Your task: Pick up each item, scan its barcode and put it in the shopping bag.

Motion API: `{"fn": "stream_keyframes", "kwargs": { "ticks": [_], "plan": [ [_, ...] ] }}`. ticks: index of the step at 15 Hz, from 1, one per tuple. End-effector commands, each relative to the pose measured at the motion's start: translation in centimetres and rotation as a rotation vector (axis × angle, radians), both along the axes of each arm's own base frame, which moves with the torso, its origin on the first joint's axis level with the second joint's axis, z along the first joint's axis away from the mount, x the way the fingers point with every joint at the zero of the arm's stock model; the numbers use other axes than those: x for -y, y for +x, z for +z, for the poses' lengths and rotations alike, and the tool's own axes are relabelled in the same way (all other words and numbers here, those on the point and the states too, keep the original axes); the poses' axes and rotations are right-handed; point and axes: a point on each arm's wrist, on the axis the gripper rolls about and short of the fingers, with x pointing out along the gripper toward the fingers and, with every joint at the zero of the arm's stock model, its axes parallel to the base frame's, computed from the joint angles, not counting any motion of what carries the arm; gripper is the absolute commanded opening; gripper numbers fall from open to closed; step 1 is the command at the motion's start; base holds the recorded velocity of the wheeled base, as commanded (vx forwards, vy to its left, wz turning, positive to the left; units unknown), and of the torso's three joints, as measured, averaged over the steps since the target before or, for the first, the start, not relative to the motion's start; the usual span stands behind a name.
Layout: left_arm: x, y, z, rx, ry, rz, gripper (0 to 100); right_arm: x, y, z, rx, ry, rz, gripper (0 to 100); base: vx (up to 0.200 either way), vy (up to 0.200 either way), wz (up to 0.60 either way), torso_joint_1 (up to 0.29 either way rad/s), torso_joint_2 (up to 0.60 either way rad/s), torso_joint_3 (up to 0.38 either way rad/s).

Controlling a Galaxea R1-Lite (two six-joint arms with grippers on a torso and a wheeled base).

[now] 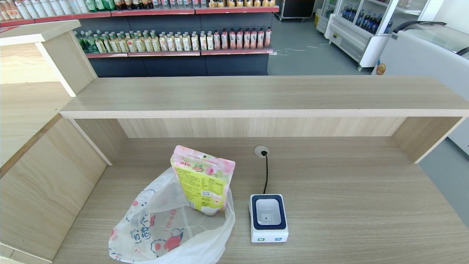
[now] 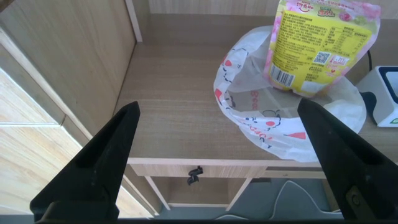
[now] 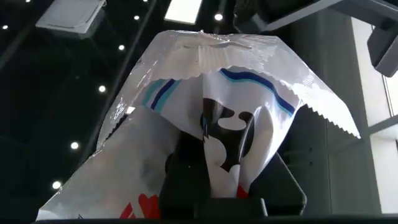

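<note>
The head view takes in the whole bench (image 1: 329, 190). The shopping bag (image 1: 165, 227) lies open near its left front with a pink and yellow pouch (image 1: 203, 179) standing upright in its mouth. The white scanner (image 1: 268, 218) sits just beside the bag, and its black cable (image 1: 266, 172) runs back to a round hole in the bench. Off the front edge, the left end effector (image 2: 217, 107) hangs released, its fingers spread wide and empty; from there you see the pouch's barcode side. The right wrist view looks up at ceiling lights (image 3: 102, 89), where the right end effector (image 3: 214, 186) is clenched on a white, blue-striped packet (image 3: 217, 93) that blocks much of the ceiling. Shelves (image 1: 176, 53) of bottles stand behind the bench.
</note>
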Motion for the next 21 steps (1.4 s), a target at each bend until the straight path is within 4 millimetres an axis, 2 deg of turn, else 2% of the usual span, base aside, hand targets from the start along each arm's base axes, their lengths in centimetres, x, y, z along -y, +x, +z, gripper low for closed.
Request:
{"fn": "stream_keyframes", "kwargs": {
  "ticks": [1,3,7,10,14,21],
  "plan": [
    [0.0,0.0,0.0,0.000,-0.001,0.000,100,-2.8,2.3,-1.0,-0.035,-0.052,0.135,0,0.000,0.000,0.00,0.000,0.00,0.000],
    [0.0,0.0,0.0,0.000,-0.001,0.000,100,-3.6,3.0,-1.2,-0.051,-0.068,0.161,0,0.000,0.000,0.00,0.000,0.00,0.000],
    [0.0,0.0,0.0,0.000,-0.001,0.000,100,-6.5,4.6,-2.9,-0.148,-0.160,0.277,0,0.000,0.000,0.00,0.000,0.00,0.000],
    [0.0,0.0,0.0,0.000,-0.001,0.000,100,-7.2,4.5,-3.1,-0.148,-0.178,0.317,0,0.000,0.000,0.00,0.000,0.00,0.000],
    [0.0,0.0,0.0,0.000,-0.001,0.000,100,-6.8,4.0,-3.5,-0.164,-0.234,0.344,0,0.000,0.000,0.00,0.000,0.00,0.000],
    [0.0,0.0,0.0,0.000,-0.001,0.000,100,-5.9,2.9,-3.1,-0.137,-0.226,0.357,0,0.000,0.000,0.00,0.000,0.00,0.000]
  ]
}}
